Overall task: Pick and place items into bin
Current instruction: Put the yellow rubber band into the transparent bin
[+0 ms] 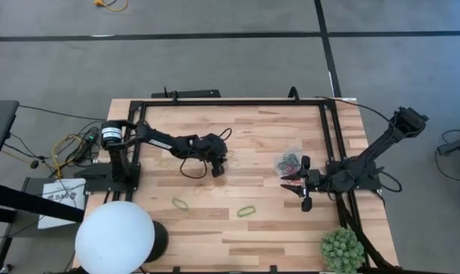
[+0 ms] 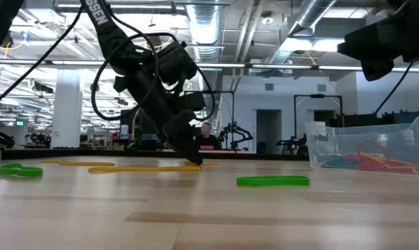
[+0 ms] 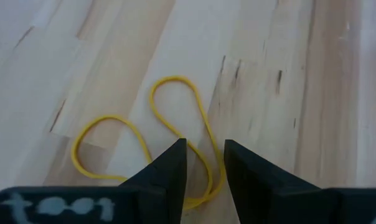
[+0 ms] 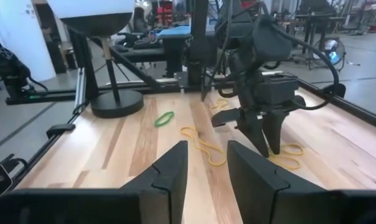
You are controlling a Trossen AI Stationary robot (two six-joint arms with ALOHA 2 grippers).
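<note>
Left gripper (image 3: 205,165) down over the yellow band (image 3: 154,140), fingers apart astride one strand.
It's light and floppy; I'd pinch that strand against the table (image 3: 312,81).

The left tool (image 1: 218,170) stands on the table (image 1: 268,228) over a band (image 3: 175,134), the bin (image 1: 289,160) to its right.

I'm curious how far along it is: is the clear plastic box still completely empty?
No, the low view shows the clear bin already holding red, green and yellow-orange rubber bands on its floor.
</note>
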